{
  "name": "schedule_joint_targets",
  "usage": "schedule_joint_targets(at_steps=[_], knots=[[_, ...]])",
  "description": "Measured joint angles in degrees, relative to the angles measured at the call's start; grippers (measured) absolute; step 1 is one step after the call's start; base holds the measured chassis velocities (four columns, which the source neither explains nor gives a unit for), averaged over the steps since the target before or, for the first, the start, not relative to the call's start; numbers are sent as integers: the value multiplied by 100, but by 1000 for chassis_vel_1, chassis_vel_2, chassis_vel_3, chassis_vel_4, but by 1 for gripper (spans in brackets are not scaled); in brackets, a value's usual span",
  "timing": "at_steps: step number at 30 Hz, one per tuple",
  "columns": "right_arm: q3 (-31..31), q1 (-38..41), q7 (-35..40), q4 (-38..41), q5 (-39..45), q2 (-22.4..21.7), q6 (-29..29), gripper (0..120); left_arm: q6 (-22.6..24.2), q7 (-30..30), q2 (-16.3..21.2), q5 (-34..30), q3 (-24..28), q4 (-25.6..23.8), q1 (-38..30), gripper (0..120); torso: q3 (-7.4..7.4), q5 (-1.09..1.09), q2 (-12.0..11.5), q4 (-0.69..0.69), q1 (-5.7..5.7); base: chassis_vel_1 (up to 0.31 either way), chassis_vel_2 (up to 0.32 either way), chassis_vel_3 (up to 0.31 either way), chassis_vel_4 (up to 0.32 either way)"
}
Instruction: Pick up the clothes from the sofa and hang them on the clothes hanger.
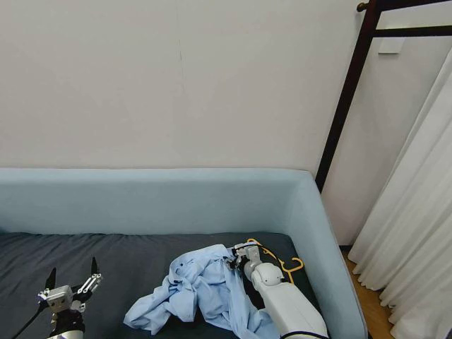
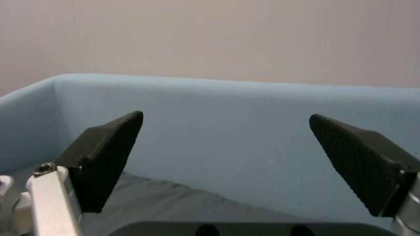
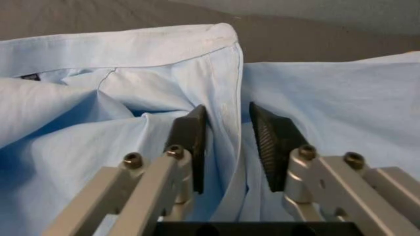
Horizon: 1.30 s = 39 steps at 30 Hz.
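A crumpled light blue shirt (image 1: 198, 293) lies on the dark seat of the sofa, toward its right end. My right gripper (image 1: 232, 260) is down at the shirt's upper right edge. In the right wrist view the right gripper (image 3: 226, 147) has its two black pads closing around a raised fold of the shirt (image 3: 98, 59) near the collar. An orange hanger (image 1: 291, 265) lies on the seat just right of my right arm. My left gripper (image 1: 70, 282) hovers open over the seat at the left, well away from the shirt; the left gripper (image 2: 226, 157) has nothing between its fingers.
The sofa has a pale blue backrest (image 1: 155, 201) and a right armrest (image 1: 328, 261). A dark wooden clothes rack (image 1: 346, 99) stands behind the sofa's right end, against the wall. White curtains (image 1: 417, 233) hang at the far right.
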Motion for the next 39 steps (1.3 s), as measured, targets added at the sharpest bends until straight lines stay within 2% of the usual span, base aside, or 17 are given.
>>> schedule_joint_targets(at_steps=[2, 3, 8, 16, 20, 24, 26, 27, 31, 32, 35, 37, 39], knots=[[-28, -20, -10, 75, 43, -39, 5, 16, 0, -10, 0, 3, 20, 24, -30, 100, 0, 0, 0, 0, 0, 0, 0, 0, 0], [-28, -20, -10, 75, 43, -39, 5, 16, 0, -10, 0, 3, 20, 24, -30, 100, 0, 0, 0, 0, 0, 0, 0, 0, 0], [-136, -87, 11, 418, 292, -148, 147, 0, 23, -19, 35, 5, 66, 74, -105, 100, 0, 0, 0, 0, 0, 0, 0, 0, 0], [-374, -292, 73, 1285, 712, -390, 226, 0, 52, -32, 110, -13, 182, 231, -229, 100, 0, 0, 0, 0, 0, 0, 0, 0, 0], [-462, -436, -92, 1882, 1234, -621, 623, 0, 12, 13, 149, -168, 279, 323, -275, 100, 0, 0, 0, 1, 0, 0, 0, 0, 0], [-507, -590, -252, 2564, 1682, -934, 1033, 0, 39, 462, 358, -1059, 642, 377, -307, 100, 0, 0, 0, 0, 0, 0, 0, 0, 0], [-525, -702, -265, 2913, 1740, -1114, 1119, 0, 49, 836, 553, -1439, 872, 608, -415, 100, -1, 1, 1, -1, 0, 0, 0, 0, 0], [-525, -702, -265, 2913, 1740, -1114, 1119, 0, 49, 836, 553, -1439, 872, 608, -415, 100, -1, 1, 1, -1, 0, 0, 0, 0, 0], [-528, -963, -270, 3299, 1735, -1326, 1219, 0, 26, 1930, 951, -1722, 1413, 1143, -656, 100, 0, -1, 1, 0, 0, 0, 0, 0, 0], [-528, -963, -270, 3299, 1735, -1326, 1219, 0, 26, 1930, 951, -1722, 1413, 1143, -656, 100, 0, -1, 1, 0, 0, 0, 0, 0, 0], [-523, -1083, -276, 3436, 1738, -1412, 1266, 0, 286, 2729, 1201, -2049, 1775, 1377, -816, 100, 0, 1, 1, -2, 0, 0, 0, 0, 0], [-504, -1128, -277, 3465, 1738, -1429, 1266, 0, 453, 2820, 1258, -2133, 1962, 1504, -866, 100, 0, 1, 1, -1, 0, 0, 0, 0, 0], [-495, -1145, -274, 3465, 1736, -1425, 1266, 0, 540, 2630, 1244, -2124, 2057, 1570, -882, 100, 0, 0, 1, -1, 0, 0, 0, 0, 0]])
